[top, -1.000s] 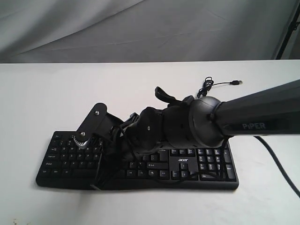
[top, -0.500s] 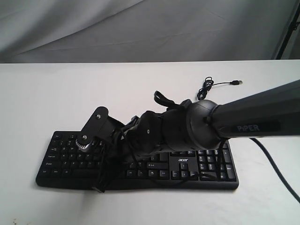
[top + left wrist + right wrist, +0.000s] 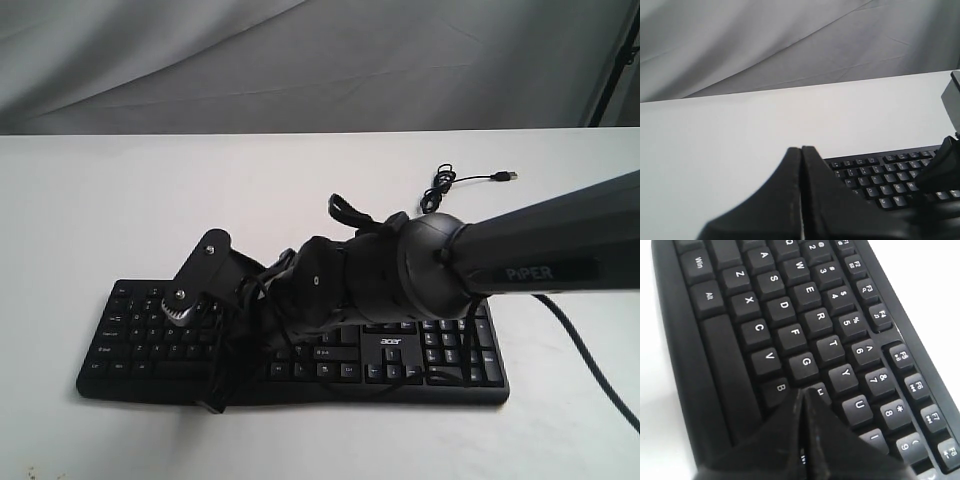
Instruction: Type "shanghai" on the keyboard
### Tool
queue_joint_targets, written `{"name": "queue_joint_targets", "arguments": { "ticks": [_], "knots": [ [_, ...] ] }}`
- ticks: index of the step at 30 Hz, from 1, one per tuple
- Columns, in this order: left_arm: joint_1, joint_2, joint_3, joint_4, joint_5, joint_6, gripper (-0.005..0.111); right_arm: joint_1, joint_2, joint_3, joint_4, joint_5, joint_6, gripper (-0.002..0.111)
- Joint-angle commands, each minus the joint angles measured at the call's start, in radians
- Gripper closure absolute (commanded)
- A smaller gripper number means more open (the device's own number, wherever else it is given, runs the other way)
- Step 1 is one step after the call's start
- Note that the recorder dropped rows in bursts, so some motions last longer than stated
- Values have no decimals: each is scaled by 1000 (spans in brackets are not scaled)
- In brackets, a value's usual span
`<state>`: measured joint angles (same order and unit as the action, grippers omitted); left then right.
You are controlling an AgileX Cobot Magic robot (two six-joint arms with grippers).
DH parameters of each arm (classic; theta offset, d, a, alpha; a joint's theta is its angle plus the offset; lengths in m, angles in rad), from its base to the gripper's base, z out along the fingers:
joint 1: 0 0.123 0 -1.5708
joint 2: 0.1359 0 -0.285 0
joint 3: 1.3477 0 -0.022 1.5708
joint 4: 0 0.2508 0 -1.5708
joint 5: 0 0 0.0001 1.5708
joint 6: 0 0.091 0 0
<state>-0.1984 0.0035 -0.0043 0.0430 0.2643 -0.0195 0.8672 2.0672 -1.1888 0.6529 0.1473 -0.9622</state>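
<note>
Item: one keyboard [image 3: 445,350], lying flat on the near half of the white table [image 3: 90,200]. Its long axis is running left to right, with the number pad at the right end. One cable [image 3: 440,185] is coiling behind it.

Grippers, two:
- The right gripper [image 3: 803,392] is holding its fingers pressed together over the keys beside G and B.
- The left gripper [image 3: 801,150], also pressed together, is pointing over bare table beside the keyboard.

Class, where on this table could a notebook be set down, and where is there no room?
Free: the white table behind the keyboard, left of the coiled USB cable; also the narrow strip before the keyboard. Crowded: over the keys, where the right arm and shut right gripper sit.
</note>
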Motion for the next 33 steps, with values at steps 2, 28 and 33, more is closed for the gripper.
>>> {"name": "queue_joint_targets", "arguments": {
  "ticks": [2,28,33],
  "knots": [
    [-4,-3,4,1,-5,-3,107,5,4,5,5,18,-4,108],
    [-4,-3,4,1,-5,-3,107,9,35,-128,5,71,-25,108],
    [-4,-3,4,1,-5,-3,107,9,66,-128,5,43,-28,108]
  ]
}}
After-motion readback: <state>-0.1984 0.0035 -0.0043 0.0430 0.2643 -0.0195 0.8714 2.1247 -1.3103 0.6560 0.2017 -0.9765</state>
